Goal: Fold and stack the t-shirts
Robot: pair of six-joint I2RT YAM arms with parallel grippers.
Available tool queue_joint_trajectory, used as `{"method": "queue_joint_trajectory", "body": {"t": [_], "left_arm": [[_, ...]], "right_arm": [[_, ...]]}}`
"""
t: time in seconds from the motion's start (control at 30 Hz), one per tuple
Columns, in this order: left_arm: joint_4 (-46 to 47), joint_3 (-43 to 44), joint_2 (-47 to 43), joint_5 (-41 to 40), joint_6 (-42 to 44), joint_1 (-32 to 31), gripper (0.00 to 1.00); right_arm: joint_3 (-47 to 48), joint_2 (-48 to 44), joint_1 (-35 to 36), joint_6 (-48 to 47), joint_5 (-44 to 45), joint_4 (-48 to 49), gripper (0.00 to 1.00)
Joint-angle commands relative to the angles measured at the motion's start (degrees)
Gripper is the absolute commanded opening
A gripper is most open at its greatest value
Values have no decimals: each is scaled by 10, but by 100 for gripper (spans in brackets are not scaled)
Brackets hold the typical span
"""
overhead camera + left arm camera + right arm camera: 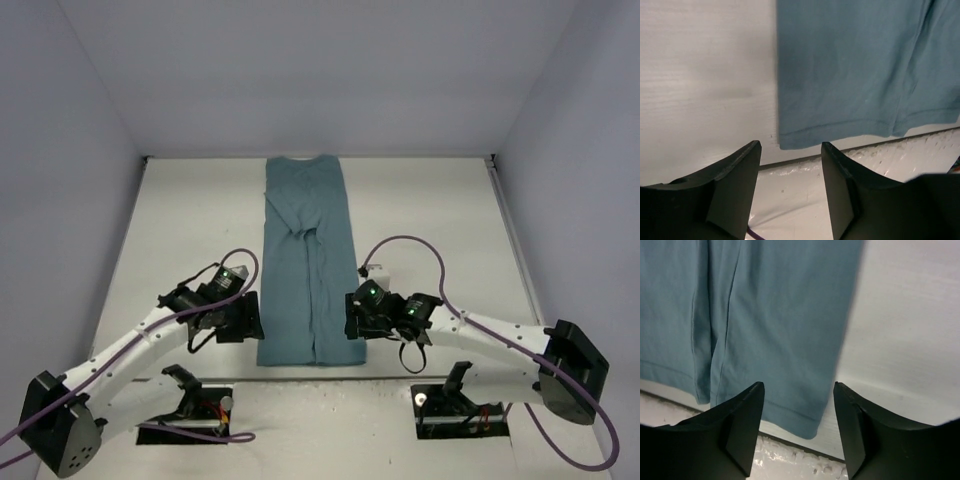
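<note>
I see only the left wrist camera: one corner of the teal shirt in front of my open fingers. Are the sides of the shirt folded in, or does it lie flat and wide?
Observer: Folded in. From the top, the t-shirt is a long narrow strip, and its two side flaps meet along the middle.
Operator: Which end is near me?
Observer: The hem. The collar is at the far end.
Operator: Where is the right gripper?
Observer: The right gripper is open and empty at the other near corner, opposite the left gripper.
</note>
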Motion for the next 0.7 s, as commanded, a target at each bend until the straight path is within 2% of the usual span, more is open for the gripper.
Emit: {"method": "queue_joint_trajectory", "body": {"t": [0.0,0.1,0.2,0.47,0.67], "left_arm": [[68,97,51,-97,-5,-36,47],[100,145,128,-138,11,-65,44],[108,201,223,-171,43,-76,43],[131,231,362,-178,51,-75,43],[156,245,439,-158,57,-65,43]], "right_arm": [[101,66,4,-61,97,20,50],[139,113,4,-83,149,22,42],[180,182,-3,-116,171,32,39],[191,289,-29,-137,110,99,38],[181,322,-59,-135,88,128,38]]}}
